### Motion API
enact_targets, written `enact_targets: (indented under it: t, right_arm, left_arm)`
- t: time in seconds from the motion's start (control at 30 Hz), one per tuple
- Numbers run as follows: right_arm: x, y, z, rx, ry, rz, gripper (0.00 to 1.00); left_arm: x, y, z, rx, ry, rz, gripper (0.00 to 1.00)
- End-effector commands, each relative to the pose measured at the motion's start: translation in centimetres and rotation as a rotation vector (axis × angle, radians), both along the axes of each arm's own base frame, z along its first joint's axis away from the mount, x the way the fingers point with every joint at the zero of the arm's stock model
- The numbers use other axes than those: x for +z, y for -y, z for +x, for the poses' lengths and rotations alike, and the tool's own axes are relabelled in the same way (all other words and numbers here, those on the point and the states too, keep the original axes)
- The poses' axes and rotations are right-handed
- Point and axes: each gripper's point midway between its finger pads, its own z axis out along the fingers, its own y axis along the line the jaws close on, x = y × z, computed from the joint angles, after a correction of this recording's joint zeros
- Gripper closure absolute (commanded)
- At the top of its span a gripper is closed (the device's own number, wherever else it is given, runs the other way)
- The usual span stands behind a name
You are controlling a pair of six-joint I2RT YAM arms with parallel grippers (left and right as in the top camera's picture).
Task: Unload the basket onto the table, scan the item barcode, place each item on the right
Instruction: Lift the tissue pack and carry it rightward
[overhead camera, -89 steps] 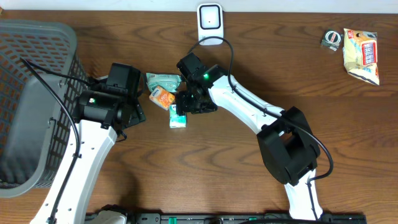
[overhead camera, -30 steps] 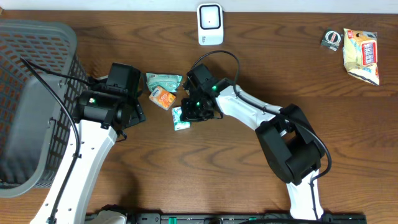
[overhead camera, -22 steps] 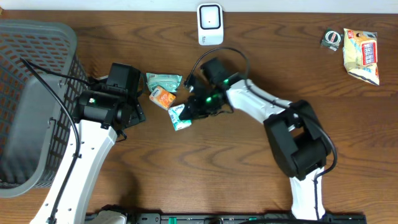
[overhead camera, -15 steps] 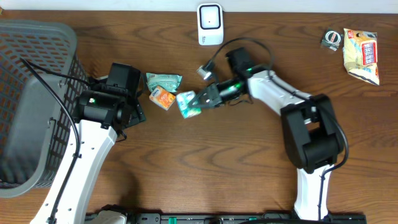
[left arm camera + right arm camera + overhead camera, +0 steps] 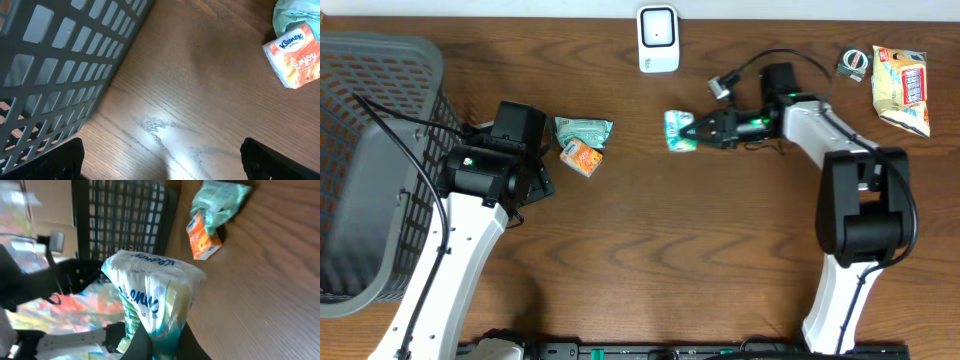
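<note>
Right tool (image 5: pixel 699 131) pinching teal tissue pack (image 5: pixel 150 305), lettering unclear. Left tool (image 5: pixel 162 160) spread. Orange pack (image 5: pixel 295 60) reads "Kleenex Enjoy".

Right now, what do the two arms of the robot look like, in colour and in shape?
The left arm and the right arm are alike: white rounded links, boxy black joint housings. A thin black cable trails from each. A small green light glows near each wrist. The left claw and right claw are black.
</note>
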Motion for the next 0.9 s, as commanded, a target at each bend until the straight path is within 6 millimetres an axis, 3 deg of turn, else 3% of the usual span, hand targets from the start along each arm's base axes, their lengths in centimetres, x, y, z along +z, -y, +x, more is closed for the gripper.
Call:
enact_targets:
  t: [0.0,0.23,0.33,0.87]
  right_arm:
    - [1.4,0.8,-0.4,-0.003,0.015,0.043,0.99]
    - [1.9,-1.4,-3.2,0.098,0.128,0.096,0.99]
    - [3.3,-1.7,-3.4,0.109,0.173,0.183,0.99]
    - [3.3,-1.5,-3.3,0.106,0.200,0.184,0.99]
  left_arm:
    - [0.3,-0.4,0.0,0.013,0.010,0.009,0.02]
    - [0.3,-0.4,0.0,0.013,0.010,0.009,0.02]
    - [0.3,-0.4,0.0,0.013,0.010,0.009,0.02]
    - [0.3,-0.4,0.0,0.013,0.010,0.009,0.03]
